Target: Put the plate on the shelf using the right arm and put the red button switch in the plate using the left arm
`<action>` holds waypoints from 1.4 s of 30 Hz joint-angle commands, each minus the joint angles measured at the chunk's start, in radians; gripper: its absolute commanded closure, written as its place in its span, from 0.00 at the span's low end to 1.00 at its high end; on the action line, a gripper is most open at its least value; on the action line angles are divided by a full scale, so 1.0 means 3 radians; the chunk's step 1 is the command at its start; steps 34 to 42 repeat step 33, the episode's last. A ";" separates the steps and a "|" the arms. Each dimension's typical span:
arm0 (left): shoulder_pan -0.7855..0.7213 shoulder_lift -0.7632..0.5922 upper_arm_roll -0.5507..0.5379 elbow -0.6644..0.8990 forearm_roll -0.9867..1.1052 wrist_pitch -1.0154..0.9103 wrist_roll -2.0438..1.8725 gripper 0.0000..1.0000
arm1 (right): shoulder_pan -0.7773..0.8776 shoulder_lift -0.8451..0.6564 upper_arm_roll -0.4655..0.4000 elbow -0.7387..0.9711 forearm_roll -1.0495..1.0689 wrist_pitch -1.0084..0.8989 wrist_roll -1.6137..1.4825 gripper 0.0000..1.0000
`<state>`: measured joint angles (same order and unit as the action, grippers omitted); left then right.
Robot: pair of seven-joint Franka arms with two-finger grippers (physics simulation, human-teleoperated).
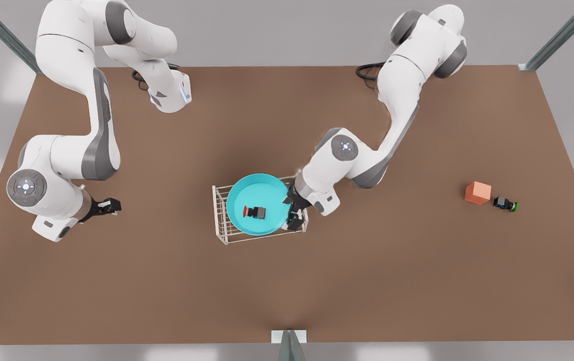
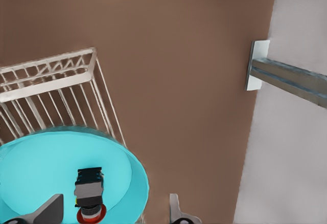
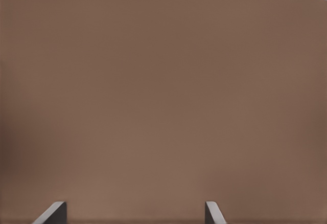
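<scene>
Now the red button switch (image 1: 255, 212) lies in the turquoise plate (image 1: 246, 193) atop the wire shelf (image 1: 219, 215); left gripper (image 1: 294, 214), released, at the plate's three o'clock, should retreat; right gripper (image 1: 111, 206) waits, spread.

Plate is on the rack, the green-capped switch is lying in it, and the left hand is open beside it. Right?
Not quite: the switch in the plate has a red cap, as the left wrist view shows. The plate does sit on the rack, and the left hand is open beside it.

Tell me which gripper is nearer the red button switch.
Left. The left gripper hangs open at the plate's rim, beside the red button switch. The right gripper waits open, far toward the front view's left.
</scene>
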<state>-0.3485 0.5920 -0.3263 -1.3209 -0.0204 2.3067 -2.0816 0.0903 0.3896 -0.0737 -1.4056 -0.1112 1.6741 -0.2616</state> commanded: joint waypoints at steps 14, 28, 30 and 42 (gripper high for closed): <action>0.0921 -0.1595 0.0904 -0.1094 -0.0004 -0.2274 0.7067 0.00 | -0.0004 0.0000 -0.0005 0.0002 0.0002 -0.0002 -0.0008 0.00; 0.0896 -0.1585 0.0689 -0.0971 -0.0009 -0.2448 0.6627 0.00 | -0.0004 0.0000 -0.0005 0.0022 0.0002 -0.0002 -0.0013 0.00; 0.0896 -0.1488 0.0689 -0.0869 0.0007 -0.2448 0.6612 0.00 | -0.0004 0.0000 -0.0005 0.0022 0.0002 -0.0002 -0.0013 0.00; 0.0896 -0.1467 0.0689 -0.0848 -0.0004 -0.2443 0.6601 0.00 | -0.0004 0.0000 -0.0005 0.0022 0.0002 -0.0002 -0.0013 0.00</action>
